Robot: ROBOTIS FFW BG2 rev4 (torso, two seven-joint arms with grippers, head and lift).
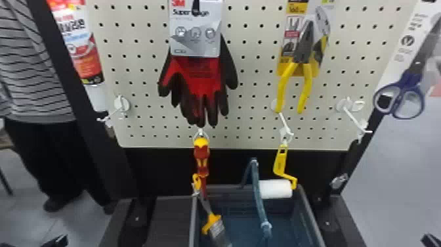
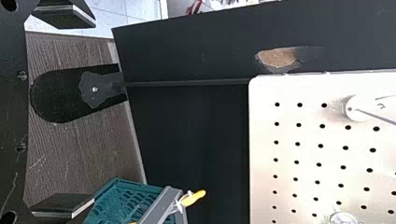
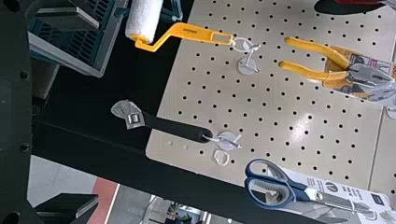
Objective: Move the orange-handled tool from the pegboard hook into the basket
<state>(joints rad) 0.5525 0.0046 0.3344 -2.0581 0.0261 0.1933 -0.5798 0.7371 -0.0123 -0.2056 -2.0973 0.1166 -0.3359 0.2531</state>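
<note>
Head view: the pegboard (image 1: 256, 85) takes up the middle, upright, with goods hung on its face. Below its lower edge stands the grey-rimmed basket (image 1: 236, 210), blue-green inside, its blue handle (image 1: 257, 187) raised. Contents noted: one flat paintbrush (image 1: 215, 223), orange-handled, matching the task's tool. It lies tilted at the basket's left side, bristle end inside, handle end over the rim; the left wrist view agrees, with the orange tip protruding past the rim.

The left gripper (image 1: 58, 242) is at the bottom left corner, the right gripper (image 1: 430, 241) at the bottom right. By the wrist views, each has its fingers spread well apart, with nothing between them.

Carded red-and-black work gloves (image 1: 201, 78) hang left of the board's centre. Blue-handled scissors (image 1: 414, 75) hang in their pack at the right, and yellow-handled pliers (image 1: 284, 85) are carded between the two. The paint roller (image 1: 275, 189) hangs by its yellow handle from a hook, its white sleeve near the basket's back right corner; contact cannot be determined. In the right wrist view, a black-handled adjustable wrench (image 3: 175, 128) hangs from another hook. A red-and-yellow screwdriver (image 1: 201, 157) hangs beneath the gloves.
</note>
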